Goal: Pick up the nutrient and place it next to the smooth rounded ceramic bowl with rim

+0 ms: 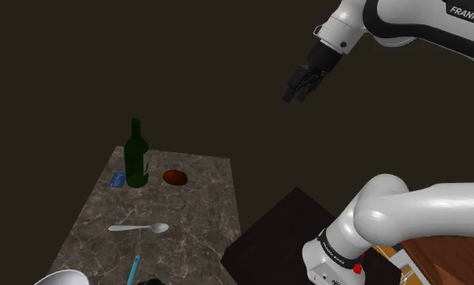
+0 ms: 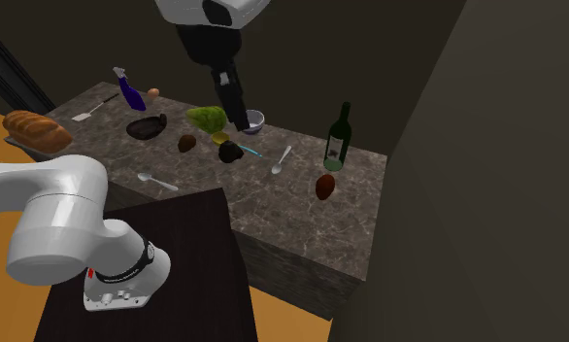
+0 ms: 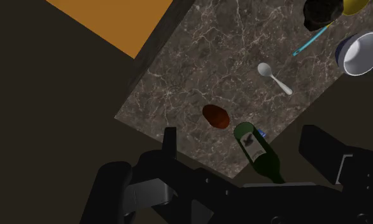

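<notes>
Gripper [image 1: 297, 95] hung well above counter [image 1: 203, 202], jaws apart, empty; approach step. Next: descend onto nutrient [image 1: 116, 180], prob. small blue pack beside green bottle [image 1: 136, 158], w/o tipping it.

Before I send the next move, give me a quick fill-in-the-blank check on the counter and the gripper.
1. The green bottle on the marble counter stands ____.
2. The gripper hangs in the air above the counter with its fingers ____, holding nothing.
3. The silver spoon lies between the bottle and the pale round ____.

Missing words: upright; open; bowl.
</notes>
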Action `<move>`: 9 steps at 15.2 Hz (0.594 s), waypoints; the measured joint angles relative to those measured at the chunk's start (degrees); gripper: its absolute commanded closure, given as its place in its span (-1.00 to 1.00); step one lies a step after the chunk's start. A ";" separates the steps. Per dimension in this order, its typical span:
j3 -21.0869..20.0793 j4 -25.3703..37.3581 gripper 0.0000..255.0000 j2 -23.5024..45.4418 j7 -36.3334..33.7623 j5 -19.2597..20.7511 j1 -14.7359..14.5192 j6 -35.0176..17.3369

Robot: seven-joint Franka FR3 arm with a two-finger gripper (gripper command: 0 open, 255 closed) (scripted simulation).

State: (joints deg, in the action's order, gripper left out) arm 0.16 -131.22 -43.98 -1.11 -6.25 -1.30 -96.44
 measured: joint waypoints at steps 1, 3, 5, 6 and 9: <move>0.00 0.00 -1.00 0.00 0.00 0.00 0.00 0.00; -1.31 -1.17 -1.00 0.69 -0.17 0.32 -0.40 -2.23; -2.97 -4.19 -1.00 1.20 -0.09 0.97 -0.85 -6.22; -3.83 -5.59 -1.00 1.60 -0.05 1.34 -1.08 -8.34; -6.39 -8.40 -1.00 4.74 -0.06 2.80 -1.55 -15.08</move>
State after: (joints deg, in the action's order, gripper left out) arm -6.23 -139.62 -39.24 -1.17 -3.45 -2.85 -111.53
